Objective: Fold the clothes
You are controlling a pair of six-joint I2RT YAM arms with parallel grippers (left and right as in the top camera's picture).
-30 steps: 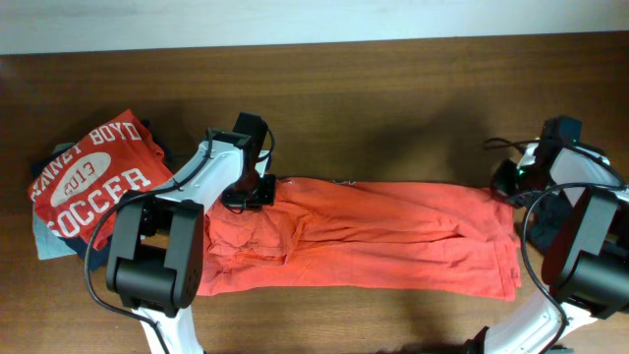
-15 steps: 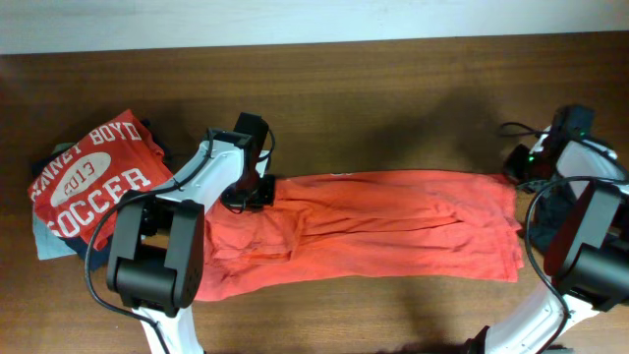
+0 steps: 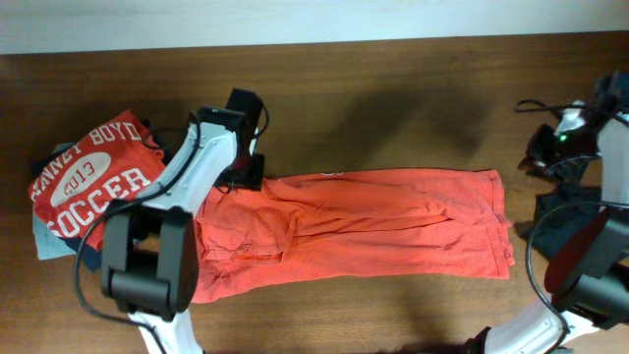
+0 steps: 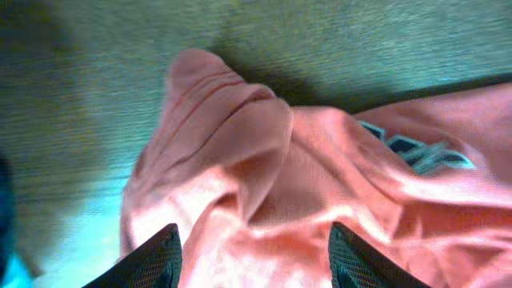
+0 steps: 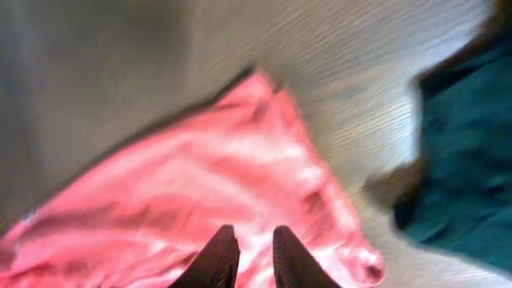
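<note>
A large orange-red shirt (image 3: pixel 373 231) lies folded into a long band across the middle of the table. My left gripper (image 3: pixel 248 179) hovers over its upper left corner. In the left wrist view this gripper (image 4: pixel 258 260) stands partly open, with the bunched shirt (image 4: pixel 264 160) beneath it and nothing held. My right gripper (image 3: pixel 543 157) is off the shirt's upper right corner. Seen from the right wrist, the right gripper (image 5: pixel 254 256) has its fingers a narrow gap apart and empty, above the shirt's corner (image 5: pixel 240 176).
A pile of clothes sits at the far left: a red SOCCER tee (image 3: pixel 93 182) on top, a pale grey-blue piece (image 3: pixel 44 241) and a dark one (image 3: pixel 93 258) under it. Another dark garment (image 3: pixel 565 221) (image 5: pixel 468 152) lies at the right edge, beside the right arm.
Both grippers let go of the shirt and opened, the left one wider. The shirt's far edge now lies flat, further back. The right arm pulled away up and to the right.
</note>
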